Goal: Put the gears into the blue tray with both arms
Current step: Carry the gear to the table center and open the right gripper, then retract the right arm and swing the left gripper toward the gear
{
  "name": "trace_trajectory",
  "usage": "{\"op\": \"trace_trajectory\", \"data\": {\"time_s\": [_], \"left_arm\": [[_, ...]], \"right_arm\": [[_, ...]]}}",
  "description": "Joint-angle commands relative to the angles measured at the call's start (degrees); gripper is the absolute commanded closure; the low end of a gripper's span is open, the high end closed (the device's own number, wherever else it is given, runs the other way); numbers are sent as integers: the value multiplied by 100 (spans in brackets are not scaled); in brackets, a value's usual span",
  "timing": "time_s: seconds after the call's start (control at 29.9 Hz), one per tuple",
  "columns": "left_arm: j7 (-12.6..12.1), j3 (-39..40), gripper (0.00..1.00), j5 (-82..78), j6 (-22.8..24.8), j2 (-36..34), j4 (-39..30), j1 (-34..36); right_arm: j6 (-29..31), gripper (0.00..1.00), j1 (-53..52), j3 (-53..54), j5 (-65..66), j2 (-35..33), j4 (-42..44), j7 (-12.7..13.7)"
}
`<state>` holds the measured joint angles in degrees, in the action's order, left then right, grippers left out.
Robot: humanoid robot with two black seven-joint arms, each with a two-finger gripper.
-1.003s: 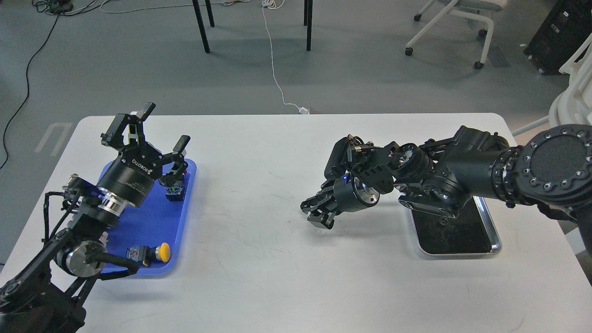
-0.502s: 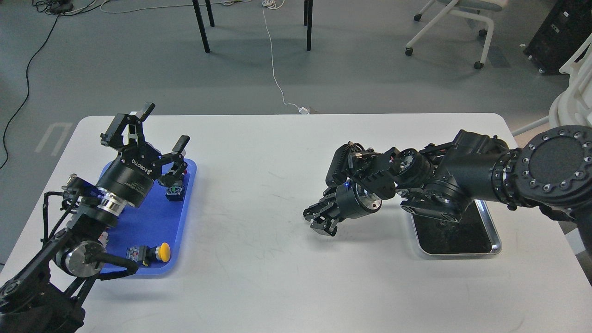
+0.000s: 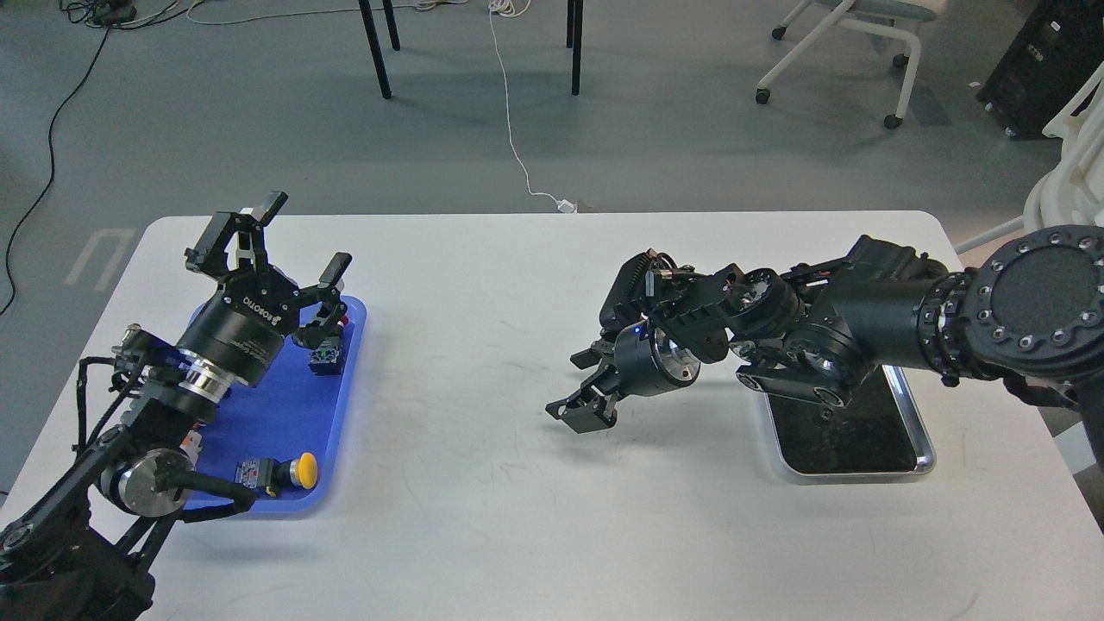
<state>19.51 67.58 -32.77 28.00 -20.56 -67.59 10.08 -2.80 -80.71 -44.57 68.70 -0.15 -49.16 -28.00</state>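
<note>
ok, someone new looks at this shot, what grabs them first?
Probably the bright blue tray at the table's left edge, holding a yellow-capped push-button switch, with the left gripper raised open above its far end. Then the right gripper, hanging over bare tabletop left of the silver tray.

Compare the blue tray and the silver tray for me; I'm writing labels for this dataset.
The blue tray is bright blue plastic on the table's left; the silver tray is metal with a black lining, on the right. The blue tray holds coloured-cap push-button switches; the silver tray's lining shows only faint marks. Both are shallow, rimmed rectangles with rounded corners.
</note>
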Motion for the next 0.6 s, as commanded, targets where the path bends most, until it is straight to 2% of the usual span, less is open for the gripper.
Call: {"op": "trace_trajectory", "data": {"time_s": [0.0,0.1,0.3,0.47,0.57], "left_arm": [[9,9,1,-106,0,-123,0,3],[167,9,1,-282,0,-220,0,56],[343,9,1,-1010,0,-264,-9,91],[484,-8,1,-1914,0,-255,-272,222],[562,-166,1,-2898,0,-264,-561,371]], "right_arm": [[25,3,-15,536,-523,-511,-295,0],[33,3,222,1229,-1487,-1222,-629,0],[68,3,1714,3451,-3633,-2287,-1087,0],[182,3,3463,6000,-4338,-2464,-1122,0],[647,3,4281,7179,-4777,-2516,-1149,0]]}}
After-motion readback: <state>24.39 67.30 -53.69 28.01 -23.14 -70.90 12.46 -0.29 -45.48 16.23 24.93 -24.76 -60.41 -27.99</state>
